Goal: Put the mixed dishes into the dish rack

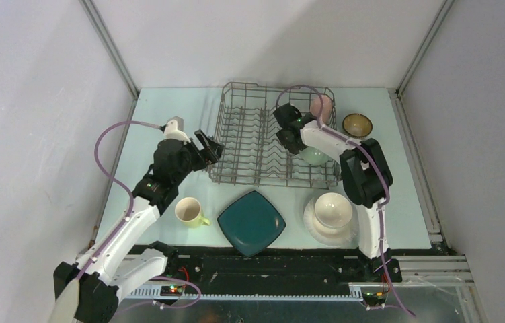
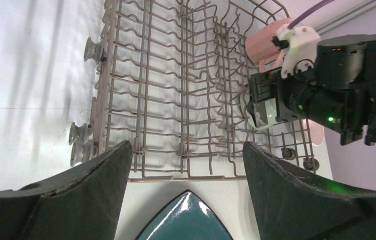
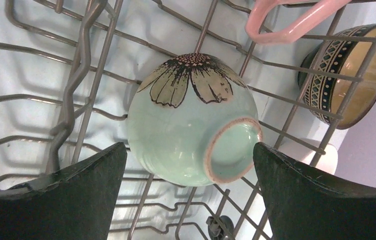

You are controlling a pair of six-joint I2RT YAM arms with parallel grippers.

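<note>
The grey wire dish rack [image 1: 256, 145] stands at the table's back middle. A pale green bowl [image 3: 191, 120] with a flower print lies tilted in the rack's right part, foot ring towards me, and shows from above [image 1: 315, 156]. My right gripper [image 3: 190, 165] is open just above it, not touching; from above it hovers over the rack [image 1: 294, 139]. A pink mug [image 1: 321, 106] sits in the rack's back right. My left gripper [image 2: 185, 165] is open and empty at the rack's left front edge [image 1: 210, 149]. The dark teal square plate [image 1: 251, 223] lies in front of the rack.
A yellow-green mug [image 1: 189, 211] stands left of the teal plate. A white bowl [image 1: 333, 210] sits on a white round plate [image 1: 317, 232] at the front right. A brown patterned bowl [image 1: 357, 124] stands on the table right of the rack.
</note>
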